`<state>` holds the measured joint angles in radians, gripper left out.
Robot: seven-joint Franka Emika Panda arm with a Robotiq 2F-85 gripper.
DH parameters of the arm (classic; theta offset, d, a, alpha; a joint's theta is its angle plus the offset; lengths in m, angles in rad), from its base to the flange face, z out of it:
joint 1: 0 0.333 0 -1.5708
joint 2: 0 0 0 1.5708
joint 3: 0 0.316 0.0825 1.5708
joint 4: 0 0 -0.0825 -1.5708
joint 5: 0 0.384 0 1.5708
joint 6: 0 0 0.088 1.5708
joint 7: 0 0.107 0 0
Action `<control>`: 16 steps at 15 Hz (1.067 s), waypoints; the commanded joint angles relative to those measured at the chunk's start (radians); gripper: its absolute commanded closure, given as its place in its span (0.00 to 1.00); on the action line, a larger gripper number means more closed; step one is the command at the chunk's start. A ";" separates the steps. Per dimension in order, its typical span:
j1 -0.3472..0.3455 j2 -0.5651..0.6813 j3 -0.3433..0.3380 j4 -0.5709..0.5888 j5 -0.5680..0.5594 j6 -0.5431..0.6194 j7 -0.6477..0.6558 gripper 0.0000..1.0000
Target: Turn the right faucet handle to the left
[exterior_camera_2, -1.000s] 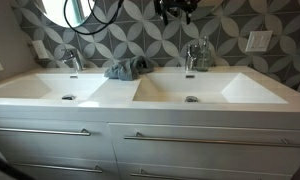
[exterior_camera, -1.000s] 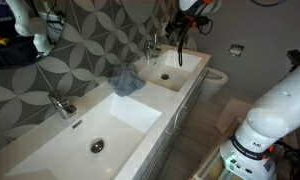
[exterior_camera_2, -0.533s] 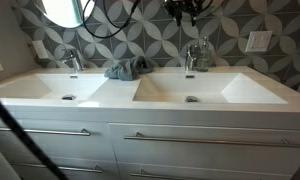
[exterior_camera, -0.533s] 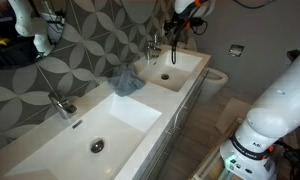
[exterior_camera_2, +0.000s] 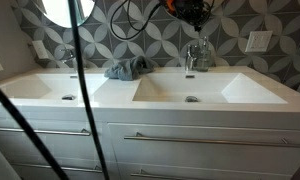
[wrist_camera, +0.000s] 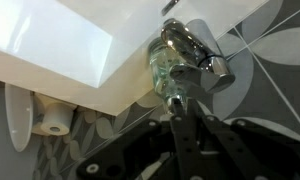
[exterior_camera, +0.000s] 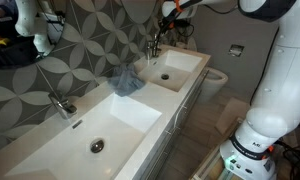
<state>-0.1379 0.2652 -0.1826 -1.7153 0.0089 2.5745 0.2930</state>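
Note:
The right faucet handle is a short chrome lever on a slim upright tap at the back of the smaller white basin. It shows in both exterior views. My gripper hangs just above the tap, fingertips pointing down at its top. The black fingers are closing, with a small gap still between them. In both exterior views the gripper stays a short gap over the handle, not touching it.
A crumpled blue cloth lies on the counter between the basins. The long basin has its own chrome tap. A toilet stands past the vanity, below a metal flush plate. A black cable crosses the foreground.
The fingers have gone from open to nearly shut. The gripper has shifted toward the patterned wall, so it now hangs over the right tap.

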 commanded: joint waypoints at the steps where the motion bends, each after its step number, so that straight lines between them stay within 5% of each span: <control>1: 0.047 0.169 -0.048 0.206 -0.063 -0.021 0.196 1.00; 8: 0.157 0.375 -0.154 0.434 -0.150 -0.081 0.489 1.00; 16: 0.154 0.501 -0.185 0.582 -0.189 -0.163 0.596 1.00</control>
<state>0.0208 0.7139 -0.3558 -1.2222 -0.1528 2.4668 0.8424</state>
